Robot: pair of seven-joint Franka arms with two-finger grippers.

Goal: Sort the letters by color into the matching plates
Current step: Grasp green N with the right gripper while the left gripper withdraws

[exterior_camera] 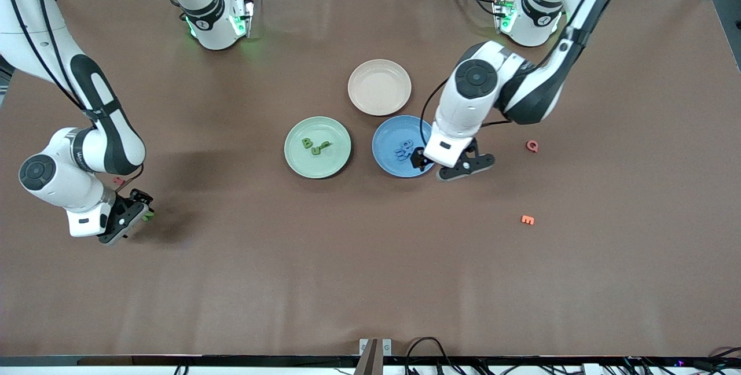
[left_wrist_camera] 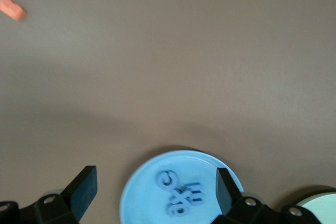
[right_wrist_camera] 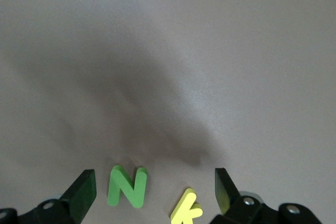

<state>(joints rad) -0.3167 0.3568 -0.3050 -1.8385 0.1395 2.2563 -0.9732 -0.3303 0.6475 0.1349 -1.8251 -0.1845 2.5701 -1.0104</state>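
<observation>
The left gripper [exterior_camera: 448, 168] hangs over the blue plate [exterior_camera: 383, 155], fingers spread and empty, above a heap of blue letters [left_wrist_camera: 180, 192]. The green plate [exterior_camera: 295, 161] holds more green letters [exterior_camera: 315, 146]. The right gripper [right_wrist_camera: 152, 192], fingers apart, straddles a chunky green N [right_wrist_camera: 126, 186] on the table beside a yellow K [right_wrist_camera: 185, 211].

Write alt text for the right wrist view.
The right gripper hangs open over the brown table, with a green letter N and a yellow letter K lying side by side between its two black fingers.
</observation>
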